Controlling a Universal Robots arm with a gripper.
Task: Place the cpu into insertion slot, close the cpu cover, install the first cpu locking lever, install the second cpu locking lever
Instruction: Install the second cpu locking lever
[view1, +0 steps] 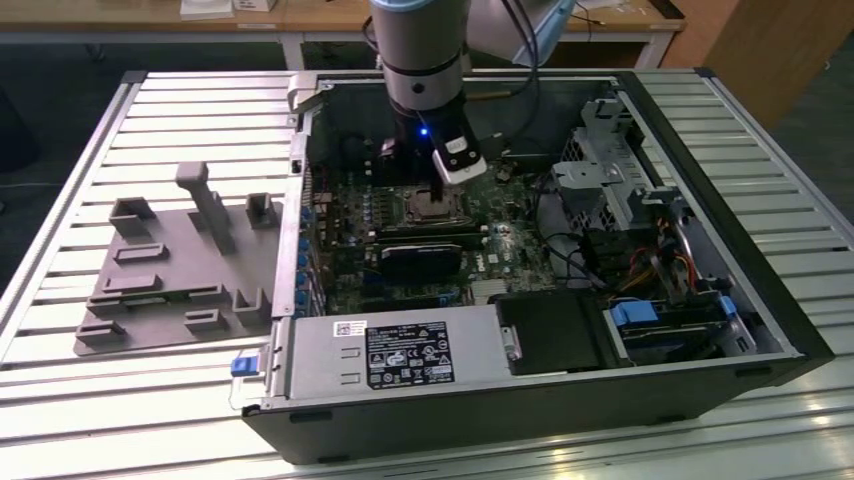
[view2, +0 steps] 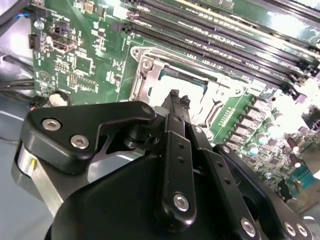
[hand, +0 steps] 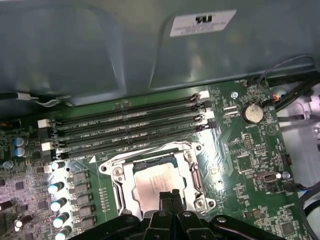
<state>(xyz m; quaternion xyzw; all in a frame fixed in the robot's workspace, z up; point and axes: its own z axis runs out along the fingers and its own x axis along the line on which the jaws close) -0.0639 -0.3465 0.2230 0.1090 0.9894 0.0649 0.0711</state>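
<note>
The cpu (hand: 156, 186) is seen seated in the insertion slot (hand: 116, 186), the gripper (hand: 170, 196) pressed together just above it. It is judged light, rigid and fragile, best held by its edges.

The cpu (hand: 156, 186) has a dull, brushed silver-grey metal top. The cover (hand: 191, 176) around it is bright bare metal that glints under the light. The board (hand: 250, 150) is green and glossy, studded with shiny metal capacitor cans (hand: 55, 189). The memory slots (hand: 130, 125) look like matt black plastic. The gripper (view2: 175, 97) is matt black, its links fixed with shiny steel screws. The case (view1: 787, 330) is matt black metal, and the surface (view1: 80, 330) is ribbed pale metal with a soft sheen. The grey jig (view1: 174, 280) looks like matt plastic.
</note>
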